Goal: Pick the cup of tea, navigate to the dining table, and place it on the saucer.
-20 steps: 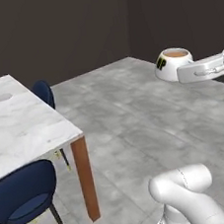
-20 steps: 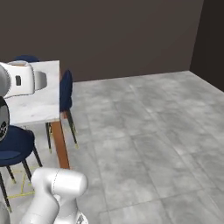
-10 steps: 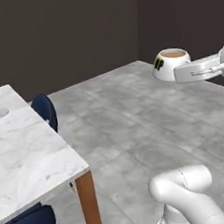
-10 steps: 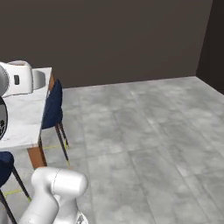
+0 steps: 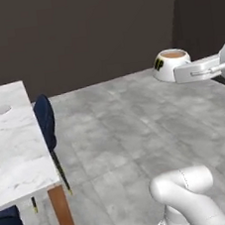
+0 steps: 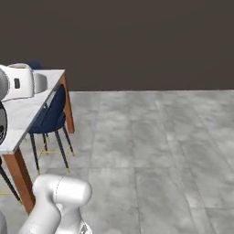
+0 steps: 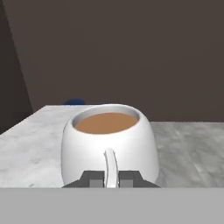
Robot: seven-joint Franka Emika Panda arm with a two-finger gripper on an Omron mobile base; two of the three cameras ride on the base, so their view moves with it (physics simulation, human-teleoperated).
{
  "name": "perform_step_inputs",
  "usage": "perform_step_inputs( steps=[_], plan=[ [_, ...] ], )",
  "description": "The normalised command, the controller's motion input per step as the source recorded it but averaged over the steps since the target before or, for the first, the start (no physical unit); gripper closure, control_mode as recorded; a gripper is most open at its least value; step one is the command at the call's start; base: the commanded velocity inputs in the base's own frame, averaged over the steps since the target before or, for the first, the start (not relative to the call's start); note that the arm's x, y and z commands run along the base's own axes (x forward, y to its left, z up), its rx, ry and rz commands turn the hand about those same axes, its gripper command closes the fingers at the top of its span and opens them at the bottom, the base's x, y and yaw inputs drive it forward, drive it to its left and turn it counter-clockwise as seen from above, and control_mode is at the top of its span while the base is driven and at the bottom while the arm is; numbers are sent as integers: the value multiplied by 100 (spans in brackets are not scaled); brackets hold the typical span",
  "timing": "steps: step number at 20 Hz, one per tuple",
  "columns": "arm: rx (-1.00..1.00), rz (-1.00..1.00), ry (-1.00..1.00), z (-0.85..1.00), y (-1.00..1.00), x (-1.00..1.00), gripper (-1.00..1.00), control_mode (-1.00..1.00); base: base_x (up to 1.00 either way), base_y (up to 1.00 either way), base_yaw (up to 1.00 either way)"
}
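Cup of tea, carried aloft over open floor.
Gripper pinched on the cup's handle, cup upright above grey tiles. Dining table well apart at left, corner edge free; saucer on its far end; blue chair alongside.

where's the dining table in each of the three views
Left base view: the dining table runs along the left edge, with the saucer on its far part.
Right base view: it sits at the left, behind the arm, its corner leg near.
Hand view: its marble top lies behind the cup of tea.
Shared landmark: the blue chair beside the table.
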Motion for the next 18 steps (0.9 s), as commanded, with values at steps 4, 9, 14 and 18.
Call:
perform_step_inputs(
  steps=[4,9,14,18],
  plan=[
    [0,0,0,0,0,0,100,100,60,-78,56],
    [0,0,0,0,0,0,100,100,65,-75,63],
    [0,0,0,0,0,0,100,100,62,-68,67],
    [0,0,0,0,0,0,100,100,62,-71,65]
  ],
)
